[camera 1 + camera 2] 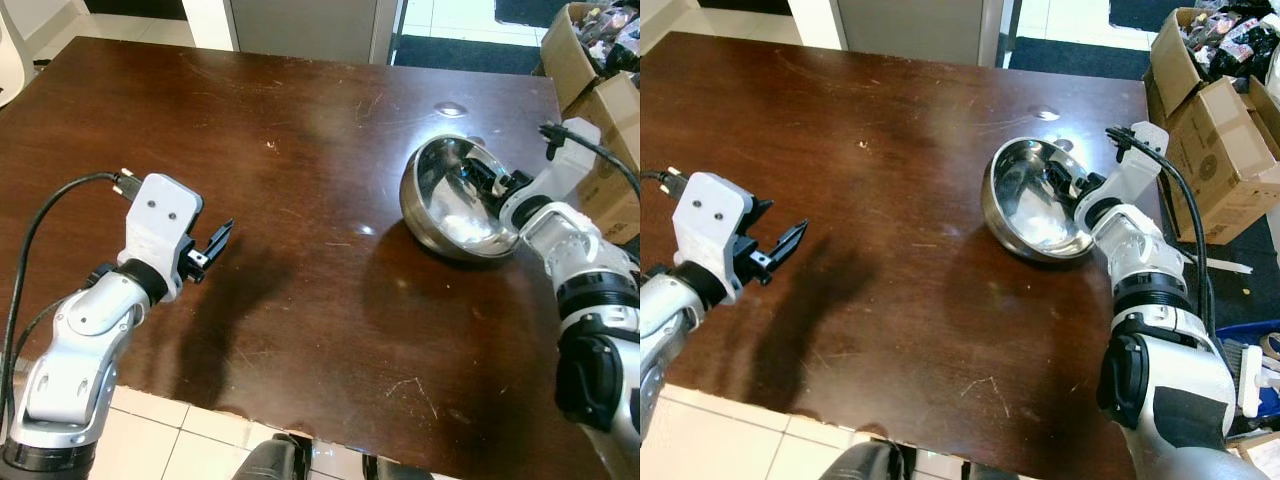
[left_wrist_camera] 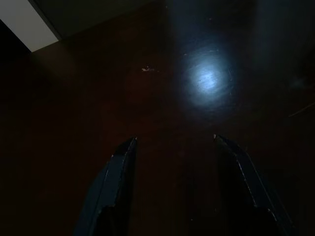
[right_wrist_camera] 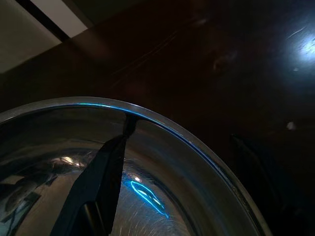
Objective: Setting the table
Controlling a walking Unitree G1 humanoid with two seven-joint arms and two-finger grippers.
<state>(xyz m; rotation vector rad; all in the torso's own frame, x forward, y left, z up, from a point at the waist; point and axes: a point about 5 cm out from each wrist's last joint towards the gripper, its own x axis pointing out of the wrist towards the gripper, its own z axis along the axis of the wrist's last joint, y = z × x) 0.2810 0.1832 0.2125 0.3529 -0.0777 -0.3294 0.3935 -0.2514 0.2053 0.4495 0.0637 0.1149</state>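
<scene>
Right gripper straddles the rim of the steel bowl, 1 black finger inside the wall and the other outside it; fingers spread wide, as the right wrist view shows, the inner finger lying against the polished wall; bowl tilted, its mouth turned away from the middle of the table, its underside at or just above the wood on the robot's right side of the table.

Left gripper hovers over bare wood on the robot's left, well apart from the bowl; fingers spread, nothing between them, the left wrist view showing only dark tabletop past the 2 tips.

Progress, as judged: early; no tableware gripped, the bowl not yet set flat; no plates, cutlery or cups anywhere on the dark top. Left to do: level the bowl, then fetch whatever else the setting needs.

Containers: bowl appears empty; pale patch low inside it reads as a reflection, not contents, though I cannot be certain. Cardboard boxes on the floor beyond the table's right edge, top one open and holding mixed small items, too small to name.
</scene>
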